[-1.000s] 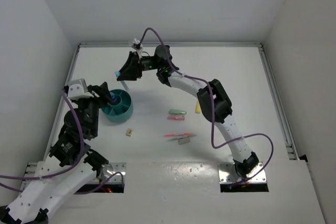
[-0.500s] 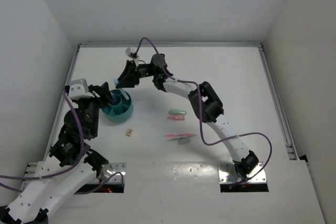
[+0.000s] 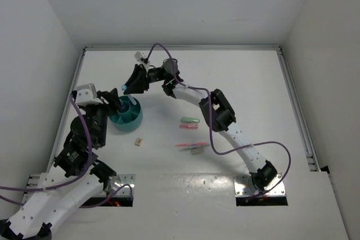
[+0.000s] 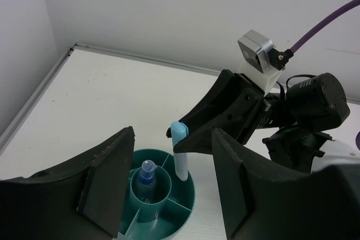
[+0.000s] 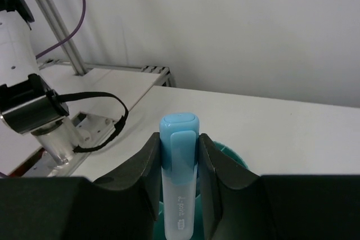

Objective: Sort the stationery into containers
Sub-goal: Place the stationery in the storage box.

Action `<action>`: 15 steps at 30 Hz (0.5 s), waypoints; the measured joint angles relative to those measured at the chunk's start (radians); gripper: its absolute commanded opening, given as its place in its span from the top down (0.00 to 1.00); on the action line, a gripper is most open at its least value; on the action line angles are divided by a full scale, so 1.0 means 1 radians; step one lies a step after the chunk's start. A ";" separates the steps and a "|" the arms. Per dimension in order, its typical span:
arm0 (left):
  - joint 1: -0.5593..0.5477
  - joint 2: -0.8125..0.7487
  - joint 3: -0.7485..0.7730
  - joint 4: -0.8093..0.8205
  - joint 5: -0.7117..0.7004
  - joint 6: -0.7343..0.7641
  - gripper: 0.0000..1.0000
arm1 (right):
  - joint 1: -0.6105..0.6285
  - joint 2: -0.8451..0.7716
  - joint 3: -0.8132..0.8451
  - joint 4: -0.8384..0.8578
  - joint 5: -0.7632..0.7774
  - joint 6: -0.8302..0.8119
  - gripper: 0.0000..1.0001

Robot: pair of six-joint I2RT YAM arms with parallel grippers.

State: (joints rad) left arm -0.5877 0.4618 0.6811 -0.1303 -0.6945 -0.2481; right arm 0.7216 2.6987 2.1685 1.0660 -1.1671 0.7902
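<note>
The round teal organiser (image 3: 128, 117) stands at the left of the table and also shows in the left wrist view (image 4: 169, 209). A clear-blue marker (image 4: 145, 177) stands in its centre tube. My right gripper (image 3: 126, 87) is shut on a light-blue marker (image 5: 179, 195), held upright with its lower end over an outer compartment at the organiser's far side (image 5: 233, 158). My left gripper (image 3: 114, 105) is open, its jaws empty and held higher than the organiser. A green piece (image 3: 190, 120), a pink piece (image 3: 188, 126), a thin red pen (image 3: 188, 145) and a beige eraser (image 3: 138, 141) lie on the table.
The right arm (image 3: 216, 111) stretches across the middle of the table above the loose items. A small greyish piece (image 3: 197, 150) lies beside the red pen. White walls enclose the table at the back and sides.
My right gripper has carried the light-blue marker left and down, to the organiser's far rim. The right arm now hides the yellow marker. The left gripper has barely moved.
</note>
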 measured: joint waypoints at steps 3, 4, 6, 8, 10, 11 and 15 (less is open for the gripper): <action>0.000 0.003 0.000 -0.003 0.000 0.000 0.38 | 0.000 0.023 0.040 0.026 -0.013 0.000 1.00; 0.000 0.005 0.000 -0.003 0.000 0.000 0.38 | 0.000 0.032 0.052 0.036 -0.018 0.000 1.00; 0.000 0.009 0.000 -0.003 0.001 0.001 0.38 | 0.000 0.053 0.072 0.056 -0.026 0.000 1.00; 0.000 0.013 0.000 -0.003 0.002 0.002 0.38 | 0.000 0.074 0.079 0.064 -0.040 0.000 1.00; 0.000 0.016 0.000 -0.003 0.002 0.003 0.38 | 0.000 0.093 0.086 0.069 -0.050 -0.003 1.00; 0.000 0.018 0.000 -0.003 0.002 0.003 0.38 | 0.000 0.101 0.089 0.070 -0.053 -0.005 1.00; 0.000 0.024 0.000 -0.003 0.002 0.004 0.38 | 0.000 0.132 0.108 0.077 -0.075 -0.015 1.00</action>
State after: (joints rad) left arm -0.5877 0.4854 0.6811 -0.1333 -0.6922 -0.2443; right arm 0.7212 2.8307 2.2768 1.1431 -1.2419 0.7750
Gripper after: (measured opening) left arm 0.624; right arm 0.282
